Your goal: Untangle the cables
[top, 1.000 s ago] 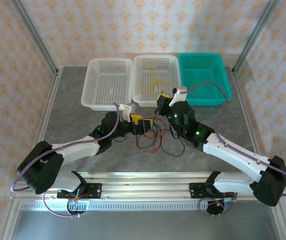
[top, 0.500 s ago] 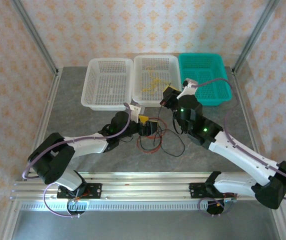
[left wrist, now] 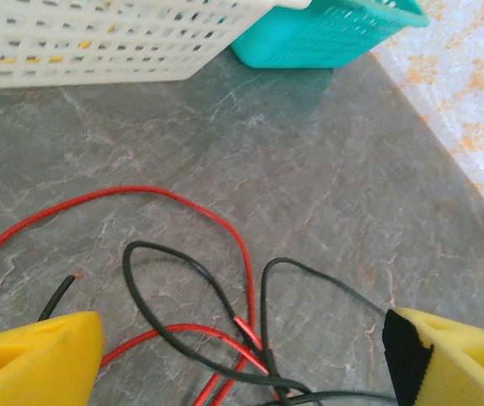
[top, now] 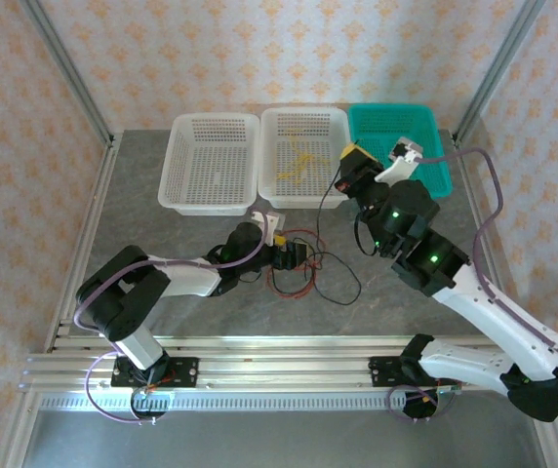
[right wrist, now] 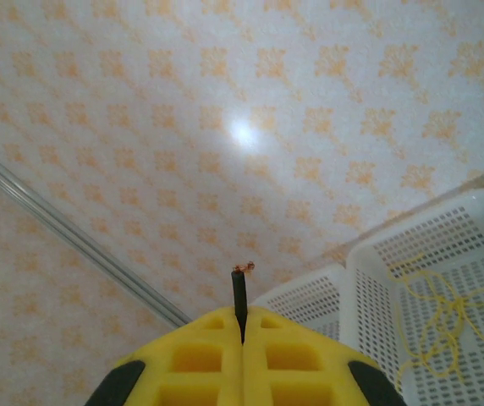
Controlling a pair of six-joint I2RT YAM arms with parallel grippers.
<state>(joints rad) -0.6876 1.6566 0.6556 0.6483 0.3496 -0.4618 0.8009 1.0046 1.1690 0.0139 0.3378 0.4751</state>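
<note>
One of 3 done: yellow cable point(top: 298, 164) in mid basket point(top: 289, 200); red cable point(left wrist: 140, 189) & black cable point(right wrist: 239, 296) prob. crossed on table point(top: 162, 253), right gripper point(right wrist: 242, 326) pinching black's tip, left gripper point(left wrist: 242, 359) spread.

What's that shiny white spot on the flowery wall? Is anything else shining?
Right wrist view: it's glare, light bouncing off the wall above the right gripper. Top external view: a bright streak shines along the metal rail near the arm bases. Left wrist view: a soft shadow lies beside the teal basket.
</note>
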